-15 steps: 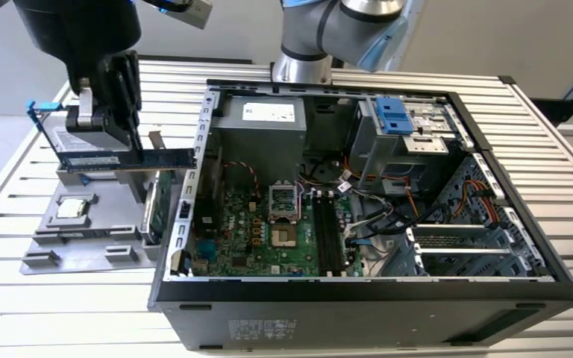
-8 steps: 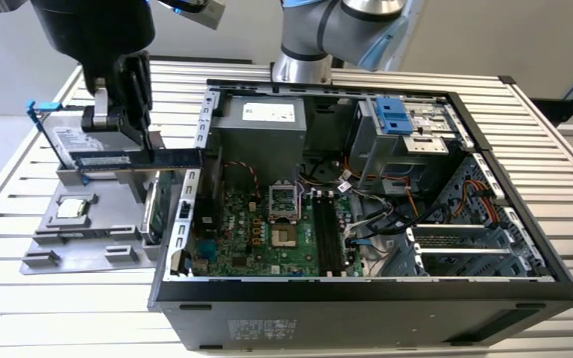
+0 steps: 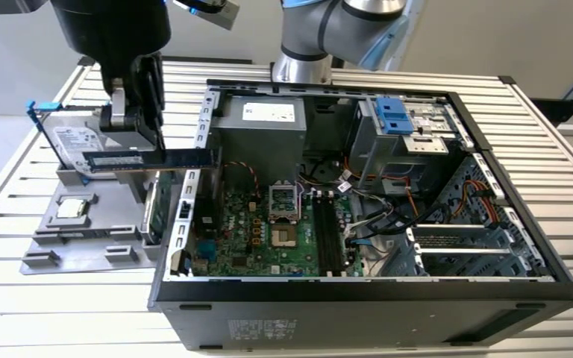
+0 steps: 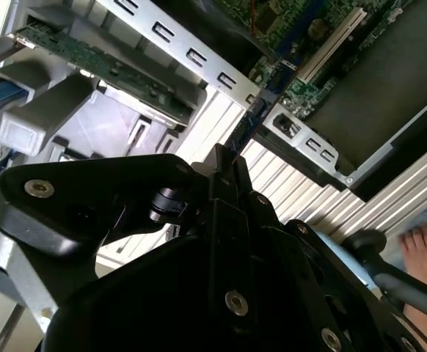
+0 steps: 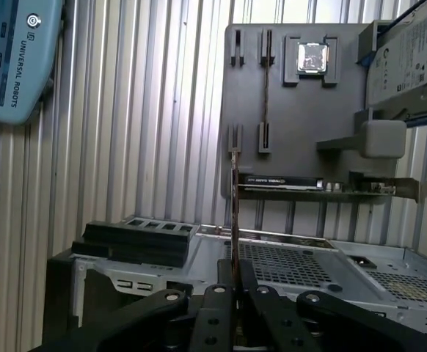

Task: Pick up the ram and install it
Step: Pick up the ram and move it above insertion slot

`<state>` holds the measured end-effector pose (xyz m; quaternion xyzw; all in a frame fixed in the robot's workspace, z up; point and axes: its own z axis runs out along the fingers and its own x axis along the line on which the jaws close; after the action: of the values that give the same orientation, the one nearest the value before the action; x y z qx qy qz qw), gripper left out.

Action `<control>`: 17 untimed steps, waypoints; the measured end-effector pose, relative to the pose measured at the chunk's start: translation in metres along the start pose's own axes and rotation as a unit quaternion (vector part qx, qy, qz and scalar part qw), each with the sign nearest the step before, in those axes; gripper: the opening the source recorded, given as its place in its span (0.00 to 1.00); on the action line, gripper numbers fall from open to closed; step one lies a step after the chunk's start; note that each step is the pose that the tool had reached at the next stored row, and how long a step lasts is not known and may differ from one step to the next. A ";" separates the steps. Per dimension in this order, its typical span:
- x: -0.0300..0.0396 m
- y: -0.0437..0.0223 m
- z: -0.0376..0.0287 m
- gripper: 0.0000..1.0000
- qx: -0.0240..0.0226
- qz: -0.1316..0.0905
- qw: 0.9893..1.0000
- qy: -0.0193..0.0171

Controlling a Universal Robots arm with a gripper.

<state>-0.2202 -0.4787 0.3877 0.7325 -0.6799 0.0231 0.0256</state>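
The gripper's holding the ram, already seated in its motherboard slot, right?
Not seated. The gripper holds the ram, but the exterior view shows it in the air at the computer case's edge, away from the motherboard.

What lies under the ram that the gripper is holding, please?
In the exterior view, the ram, clamped in the gripper, hangs above the grey tray, near the green expansion card standing in it. The ram and gripper hide the tray directly behind them.

In the exterior view the arm (image 3: 336, 26) runs off the top edge, and the gripper (image 3: 135, 145) covers part of the hard drive (image 3: 68, 142). The gripped stretch of the ram (image 3: 172, 159) is hidden inside it.
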 end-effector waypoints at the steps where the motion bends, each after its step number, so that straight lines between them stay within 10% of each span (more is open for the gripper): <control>1: 0.0001 -0.0016 0.0000 0.00 0.000 0.000 1.000 0.000; 17: 0.0012 -0.0248 -0.0001 0.00 0.000 0.000 1.000 0.000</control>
<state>-0.1955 -0.4780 0.3877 0.7325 -0.6799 0.0231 0.0257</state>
